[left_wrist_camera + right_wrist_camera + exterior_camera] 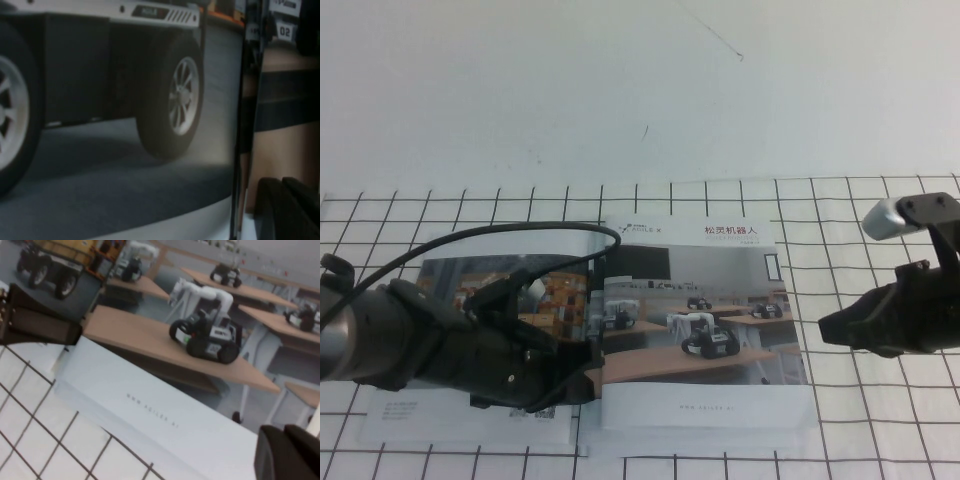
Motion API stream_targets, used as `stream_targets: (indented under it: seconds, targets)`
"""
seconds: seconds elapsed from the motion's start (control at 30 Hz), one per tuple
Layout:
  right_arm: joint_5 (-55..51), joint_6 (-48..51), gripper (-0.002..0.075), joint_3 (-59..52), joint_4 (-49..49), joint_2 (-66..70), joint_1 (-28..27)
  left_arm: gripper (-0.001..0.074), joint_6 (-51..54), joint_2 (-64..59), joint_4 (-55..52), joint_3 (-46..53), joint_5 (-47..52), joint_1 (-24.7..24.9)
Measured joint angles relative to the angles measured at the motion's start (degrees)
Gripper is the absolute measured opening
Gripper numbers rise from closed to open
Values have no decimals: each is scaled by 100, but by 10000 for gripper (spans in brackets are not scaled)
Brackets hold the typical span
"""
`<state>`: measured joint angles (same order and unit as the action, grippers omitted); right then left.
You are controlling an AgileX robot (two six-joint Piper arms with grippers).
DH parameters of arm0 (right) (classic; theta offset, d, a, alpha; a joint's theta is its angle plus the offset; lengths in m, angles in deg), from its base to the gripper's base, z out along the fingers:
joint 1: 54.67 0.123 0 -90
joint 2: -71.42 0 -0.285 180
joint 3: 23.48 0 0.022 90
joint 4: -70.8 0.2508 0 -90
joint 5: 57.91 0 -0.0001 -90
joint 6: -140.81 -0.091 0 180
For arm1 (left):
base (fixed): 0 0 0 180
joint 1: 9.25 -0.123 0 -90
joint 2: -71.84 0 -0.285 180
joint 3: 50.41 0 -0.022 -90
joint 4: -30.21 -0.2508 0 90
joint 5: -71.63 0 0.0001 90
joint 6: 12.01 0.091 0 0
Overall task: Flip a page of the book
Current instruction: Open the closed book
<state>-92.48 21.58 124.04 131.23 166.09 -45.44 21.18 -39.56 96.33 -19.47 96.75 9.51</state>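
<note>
The book (pixel 440 268) lies open on the gridded table. Its left sheet shows a warehouse cart (pixel 125 100). The page (pixel 720 300) with small robots on wooden desks lies flat on the right, white band at the bottom; it also fills the right wrist view (pixel 165 340). My left gripper (pixel 588 352) rests low over the left sheet, right by the spine, fingers (pixel 272 210) shut together with nothing seen between them. My right gripper (pixel 826 330) hovers just off the page's right edge, fingers (pixel 275 455) shut and empty.
The white table with black grid lines (pixel 880 420) reaches past the book on all sides. A black cable (pixel 560 228) loops from my left arm over the book's upper left. My left arm covers much of the left sheet. A plain white surface lies behind.
</note>
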Motion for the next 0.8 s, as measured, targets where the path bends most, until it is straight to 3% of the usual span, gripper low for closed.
stream_targets:
  seconds: [0.07,0.27,0.33,0.8]
  targets:
    - [10,380,42,0,400,71,0,-3,26,-10,7,0,8,0]
    - [235,1309,253,32,1303,497,0,-3,82,-10,7,0,22,0]
    - [353,1412,292,39,1412,674,0,-3,105,18,7,0,22,0]
    - [412,1741,327,672,1675,1560,0,-3,193,716,225,54,-443,0]
